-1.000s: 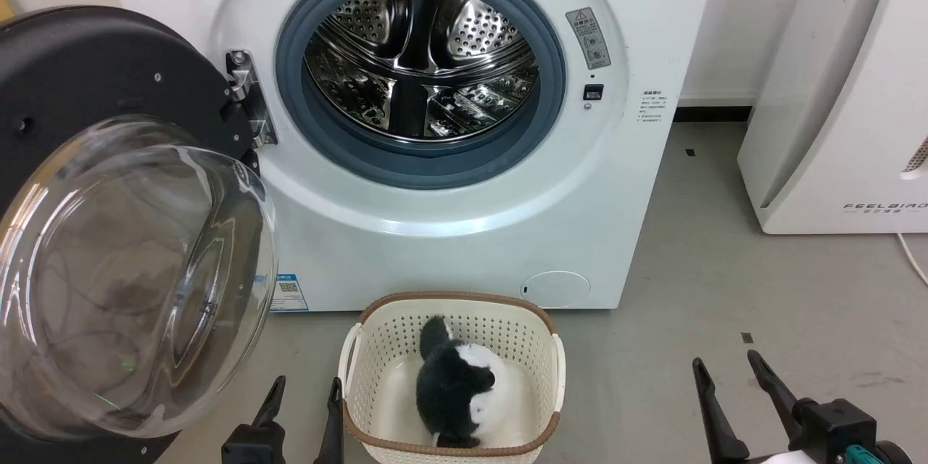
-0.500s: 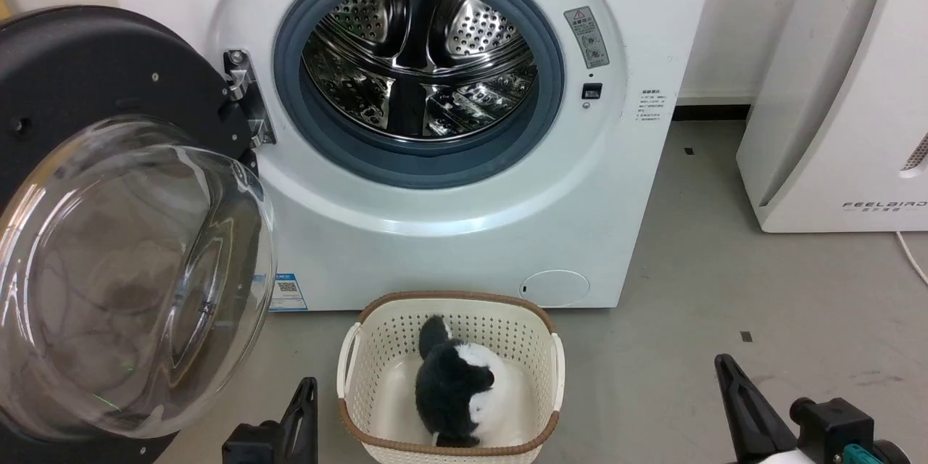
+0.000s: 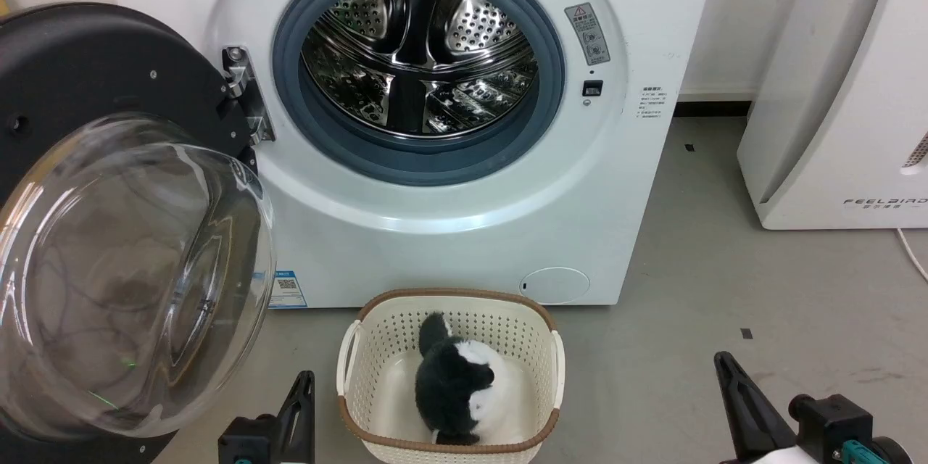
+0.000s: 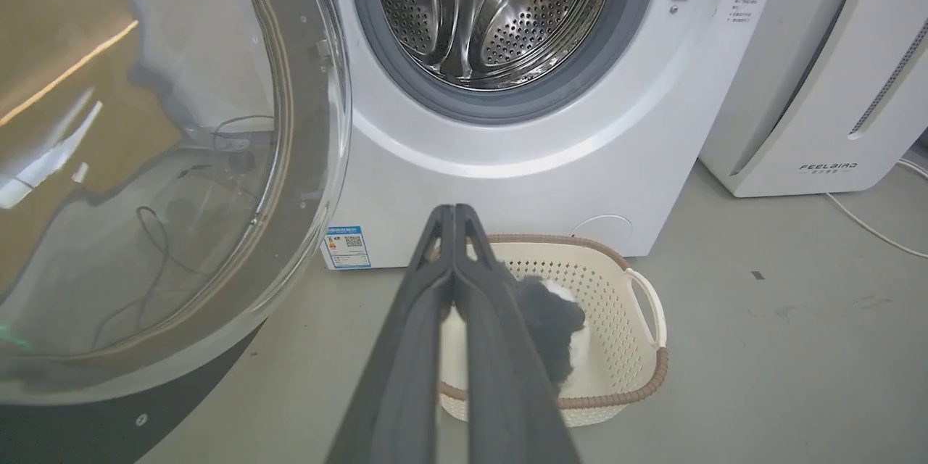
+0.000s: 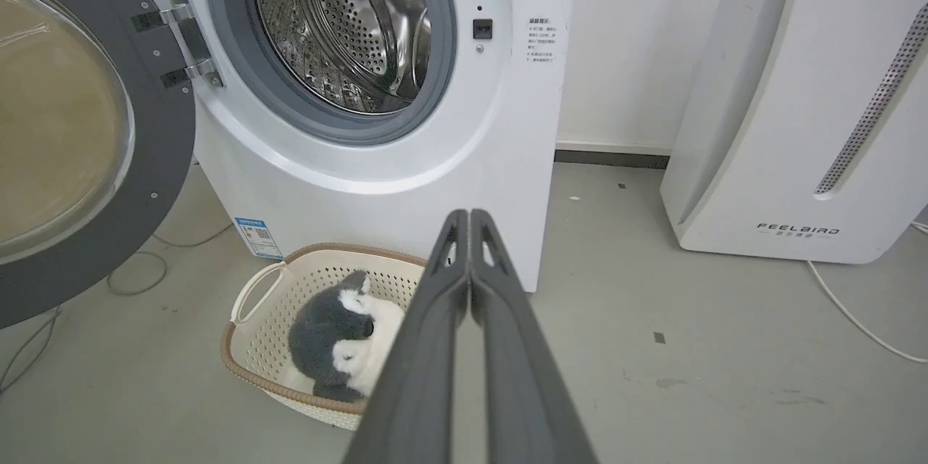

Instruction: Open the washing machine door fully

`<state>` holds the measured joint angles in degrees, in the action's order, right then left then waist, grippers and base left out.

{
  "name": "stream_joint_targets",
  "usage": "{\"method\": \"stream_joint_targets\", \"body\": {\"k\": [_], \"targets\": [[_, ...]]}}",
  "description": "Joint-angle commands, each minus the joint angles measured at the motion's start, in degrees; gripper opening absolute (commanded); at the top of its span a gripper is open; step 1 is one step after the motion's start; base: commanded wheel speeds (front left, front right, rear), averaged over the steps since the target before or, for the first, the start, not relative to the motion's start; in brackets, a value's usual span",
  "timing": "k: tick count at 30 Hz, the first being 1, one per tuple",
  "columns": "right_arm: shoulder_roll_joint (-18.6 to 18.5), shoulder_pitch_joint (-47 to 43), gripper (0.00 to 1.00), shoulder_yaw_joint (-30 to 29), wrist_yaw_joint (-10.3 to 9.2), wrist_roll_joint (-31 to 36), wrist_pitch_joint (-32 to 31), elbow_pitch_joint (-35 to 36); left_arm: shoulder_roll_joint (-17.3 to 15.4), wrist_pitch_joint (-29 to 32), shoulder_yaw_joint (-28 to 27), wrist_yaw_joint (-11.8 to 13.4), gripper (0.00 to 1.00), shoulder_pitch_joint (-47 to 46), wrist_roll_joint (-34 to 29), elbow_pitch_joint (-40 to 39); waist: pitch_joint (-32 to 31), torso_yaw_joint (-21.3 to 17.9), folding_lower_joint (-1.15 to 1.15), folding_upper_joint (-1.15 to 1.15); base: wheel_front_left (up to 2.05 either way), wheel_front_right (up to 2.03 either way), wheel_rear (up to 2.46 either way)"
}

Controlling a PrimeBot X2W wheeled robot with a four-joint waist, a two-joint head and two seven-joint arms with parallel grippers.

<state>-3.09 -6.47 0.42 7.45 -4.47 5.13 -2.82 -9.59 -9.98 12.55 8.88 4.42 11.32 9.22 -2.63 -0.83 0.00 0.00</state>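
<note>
The white washing machine (image 3: 580,181) stands ahead, its steel drum (image 3: 417,58) exposed inside the grey rubber ring. The round black washing machine door (image 3: 87,72) is swung wide out to the left on its hinge (image 3: 243,98), its clear glass bowl (image 3: 123,275) bulging toward me; the door (image 5: 167,123) also appears at the left of the right wrist view. My left gripper (image 3: 304,380) is low at the bottom left, shut and empty, apart from the door. My right gripper (image 3: 725,366) is low at the bottom right, also shut on nothing. Both pairs of fingers (image 4: 453,214) (image 5: 467,217) meet at the tips.
A cream basket (image 3: 348,355) with a black-and-white plush toy (image 3: 457,384) sits on the grey floor in front of the machine, between my grippers. A white FEELBIRD appliance (image 3: 841,87) stands at the right, with a white cable (image 5: 855,319) on the floor by it.
Both grippers have gone from open to shut over the last second. The door has not moved; the head view has shifted slightly.
</note>
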Motion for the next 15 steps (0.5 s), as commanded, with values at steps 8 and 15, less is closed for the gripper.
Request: {"method": "stream_joint_targets", "body": {"k": [8, 15], "targets": [[0.0, 1.2, 0.00, -0.1, 0.01, 0.7, -0.5, 0.6, 0.7, 0.9, -1.1, -0.8, 0.00, -1.0, -1.3, -1.1, 0.2, 0.1, 0.00, 0.00, 0.00, 0.00, 0.00], [0.1, 1.6, 0.00, -0.1, 0.01, 1.0, -0.9, 0.7, 1.2, 1.6, -2.0, -1.4, 0.00, -1.2, -2.0, -1.7, 0.4, 0.1, 0.00, 0.00, 0.00, 0.00, 0.00]]}}
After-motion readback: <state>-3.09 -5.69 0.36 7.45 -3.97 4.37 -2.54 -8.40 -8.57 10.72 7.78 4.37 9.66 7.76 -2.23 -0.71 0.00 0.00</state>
